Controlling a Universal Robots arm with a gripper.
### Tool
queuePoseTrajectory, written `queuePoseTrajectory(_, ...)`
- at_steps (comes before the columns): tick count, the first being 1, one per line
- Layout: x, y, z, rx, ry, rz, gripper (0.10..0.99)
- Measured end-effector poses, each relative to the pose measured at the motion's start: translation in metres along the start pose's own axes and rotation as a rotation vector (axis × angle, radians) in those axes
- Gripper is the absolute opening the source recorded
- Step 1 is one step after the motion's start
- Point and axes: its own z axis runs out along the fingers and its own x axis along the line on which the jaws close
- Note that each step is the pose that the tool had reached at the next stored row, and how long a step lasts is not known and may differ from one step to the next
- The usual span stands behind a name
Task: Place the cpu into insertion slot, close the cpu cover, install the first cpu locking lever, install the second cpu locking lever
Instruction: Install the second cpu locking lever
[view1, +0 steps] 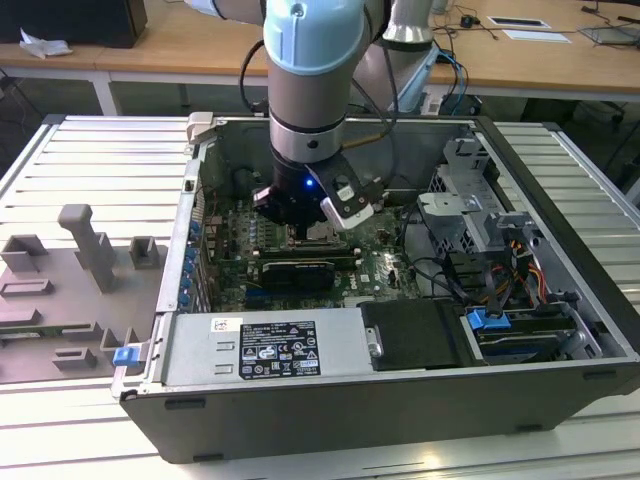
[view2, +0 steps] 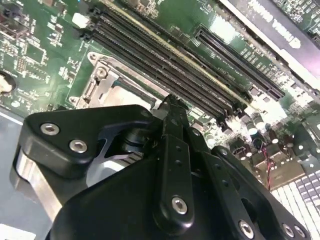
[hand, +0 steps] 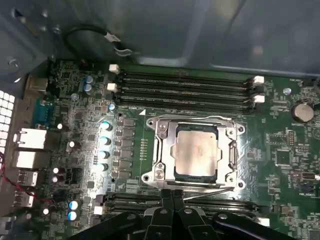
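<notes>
The cpu (hand: 196, 152) already sits in the slot (hand: 175, 176), and the cover (hand: 165, 150) lies flat over it, its window framing the chip. So placing and closing look done, and the work in hand is, I judge, the locking levers. The gripper (hand: 172, 192) has its fingers pressed together, holding nothing, with the tips right at the near edge of the socket frame, just in front of the cpu. A thin lever (hand: 205, 187) runs along that same edge, directly beside the tips and apparently in contact with them; whether it is latched I cannot tell.

The next move calls for a steady push on that wire, sideways and down under its hook, with the tips kept off the chip.

The cpu is a small flat square with a pale, dull silvery top, level in its seat. In the exterior view the gripper (view1: 305, 228) hangs low over the motherboard (view1: 375, 255), inside the open case (view1: 400, 400).
</notes>
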Motion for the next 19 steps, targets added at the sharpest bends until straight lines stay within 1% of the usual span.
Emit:
queuePoseTrajectory(1,0.0051,-0.0029,0.0093,-0.003,0.0000,0.000,0.106)
queuePoseTrajectory(2,0.0075,-0.0036,0.0104,-0.011,-0.0007,0.000,0.106)
queuePoseTrajectory(4,0.0090,-0.0058,0.0110,-0.022,-0.0016,0.001,0.106)
queuePoseTrajectory(5,0.0101,-0.0065,0.0118,-0.025,-0.0018,0.001,0.106)
queuePoseTrajectory(9,0.0127,-0.0081,0.0155,-0.028,-0.0020,0.000,0.106)
queuePoseTrajectory(10,0.0128,-0.0089,0.0166,-0.031,-0.0022,0.001,0.106)
queuePoseTrajectory(11,0.0129,-0.0094,0.0181,-0.036,-0.0027,0.001,0.106)
queuePoseTrajectory(15,0.0134,-0.0102,0.0214,-0.047,-0.0036,0.001,0.106)
queuePoseTrajectory(17,0.0144,-0.0107,0.0224,-0.056,-0.0043,0.001,0.106)
queuePoseTrajectory(18,0.0156,-0.0108,0.0229,-0.066,-0.0053,0.001,0.106)
queuePoseTrajectory(19,0.0166,-0.0109,0.0232,-0.074,-0.0061,0.001,0.106)
